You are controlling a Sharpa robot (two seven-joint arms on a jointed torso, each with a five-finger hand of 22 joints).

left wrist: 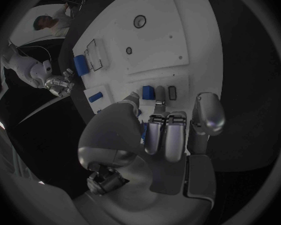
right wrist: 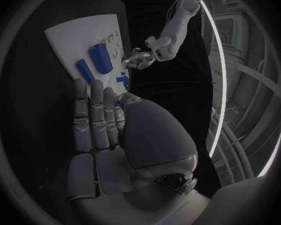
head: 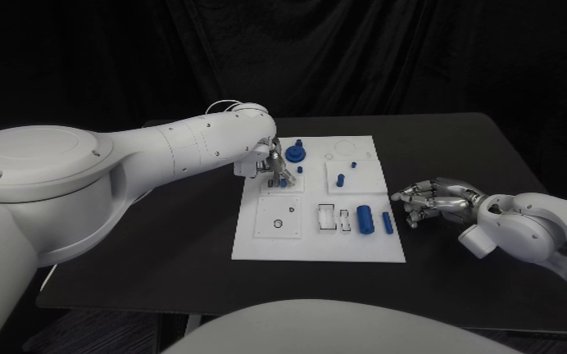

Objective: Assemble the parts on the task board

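Nearest the robot, the front row of the task board (head: 254, 243) has work waiting: a fat blue cylinder (head: 365, 219) and a slimmer blue bar (head: 387, 222) lie loose on their sides at the right end, with a small dark ring (head: 277, 224) to the left. Just off the board's right edge the right hand (head: 433, 199) hovers low over the black table (head: 473, 137), fingers gently curled with gaps between them, holding nothing. Further back, a short blue peg (head: 339, 179) lies loose mid-board, and the left hand (head: 273, 164) is down over the far-left section, fingers drawn together; whether it grips a part, one cannot tell. Behind it a blue round part (head: 296, 153) stands upright, seemingly seated. Judging by this, at least 3 parts remain unplaced, so the assembly looks early
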